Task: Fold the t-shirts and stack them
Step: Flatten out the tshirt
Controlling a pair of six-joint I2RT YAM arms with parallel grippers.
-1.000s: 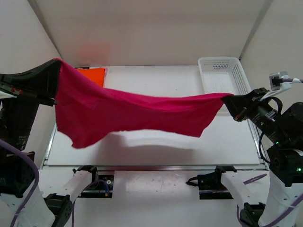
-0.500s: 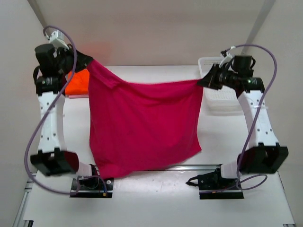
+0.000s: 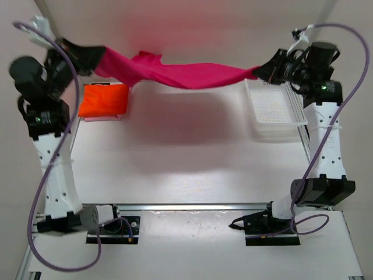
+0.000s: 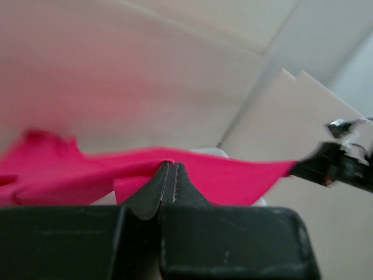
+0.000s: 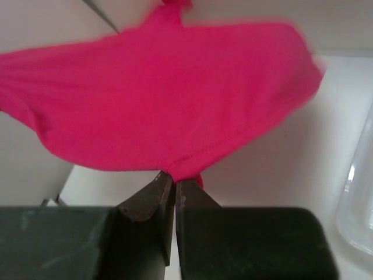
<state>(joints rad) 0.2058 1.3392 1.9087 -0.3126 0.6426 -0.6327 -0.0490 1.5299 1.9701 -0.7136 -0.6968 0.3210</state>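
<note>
Magenta t-shirt (image 3: 180,73) is wholly off the desk (image 3: 186,169), strung in the air as a narrow, twisted band above the far edge, from over the far left corner to over the far right corner. Left jaws are pinched shut on its left end, high over the far left corner. In the left wrist view the two tips press together with a fold of magenta cloth caught between them, the rest stretching away toward the other arm. Right jaws are likewise clamped on the opposite end, above the far right corner. In the right wrist view the tips close on an edge of the cloth, which fans out wide beyond them. The band dips a little at mid-span, with a bunched lump left of centre. Its soft shadow lies on the desk below. Orange t-shirt (image 3: 105,100) lies folded flat at the far left corner of the desk, beneath the left end of the hanging shirt and apart from it. A pale strip along its near side looks like the light pink t-shirt (image 3: 100,118), almost wholly covered by the orange one. White mesh basket (image 3: 274,111) sits at the far right corner against the right edge, under the right wrist. Left arm (image 3: 52,157) rises from the near left, right arm (image 3: 326,140) from the near right, both reaching up and back. Both wrist views are somewhat blurred.
</note>
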